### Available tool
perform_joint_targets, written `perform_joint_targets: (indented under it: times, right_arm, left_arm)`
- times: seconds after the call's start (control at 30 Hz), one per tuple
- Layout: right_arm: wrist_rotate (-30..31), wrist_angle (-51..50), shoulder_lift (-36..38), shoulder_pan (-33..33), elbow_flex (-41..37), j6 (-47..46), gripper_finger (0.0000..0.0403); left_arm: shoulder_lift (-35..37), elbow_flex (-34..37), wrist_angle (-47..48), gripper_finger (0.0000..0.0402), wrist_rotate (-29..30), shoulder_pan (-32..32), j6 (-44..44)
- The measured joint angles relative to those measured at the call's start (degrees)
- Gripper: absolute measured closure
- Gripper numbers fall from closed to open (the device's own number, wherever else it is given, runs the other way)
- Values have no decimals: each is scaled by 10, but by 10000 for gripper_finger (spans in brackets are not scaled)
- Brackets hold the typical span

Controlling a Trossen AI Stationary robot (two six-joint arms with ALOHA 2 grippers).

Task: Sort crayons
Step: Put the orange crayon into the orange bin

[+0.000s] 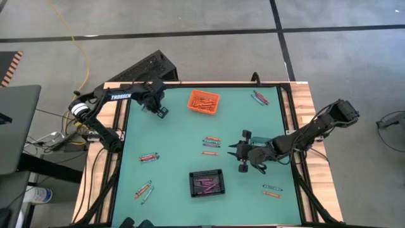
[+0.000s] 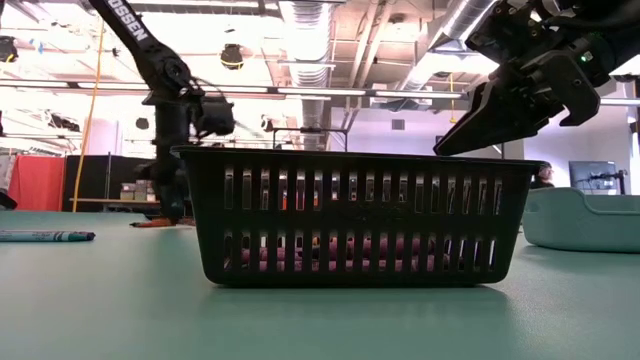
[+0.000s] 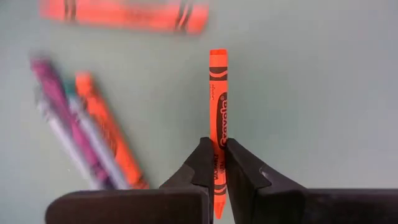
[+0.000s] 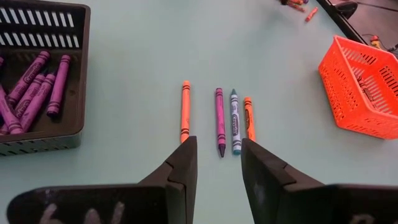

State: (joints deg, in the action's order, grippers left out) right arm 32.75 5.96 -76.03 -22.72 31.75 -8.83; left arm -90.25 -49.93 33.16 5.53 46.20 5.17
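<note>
L gripper pinching an orange crayon near the table's far-left corner; R gripper part open beside 4 loose crayons at mid-table.

Risks: L fingers grip the crayon near one end only, so it may pivot or slip before reaching the orange bin; R fingers are high up beside a purple and a blue crayon w/ oranges either side, so closing now would take none. Count, near to far: black bin w/ approx 6 purples, 4 crayons in the row, 1 orange bin; other small groups lie around the table, too small to count.
</note>
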Motion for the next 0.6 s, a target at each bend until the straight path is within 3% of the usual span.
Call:
perform_joint_targets:
  times: [0.27, 0.6]
  right_arm:
    - [1, -7, 0, 0, 0, 3, 285]
    - [1, -9, 0, -5, 0, -17, 285]
  left_arm:
    - [6, -75, 5, 394, -59, -45, 0]
    - [6, -160, 4, 394, -68, -182, 15]
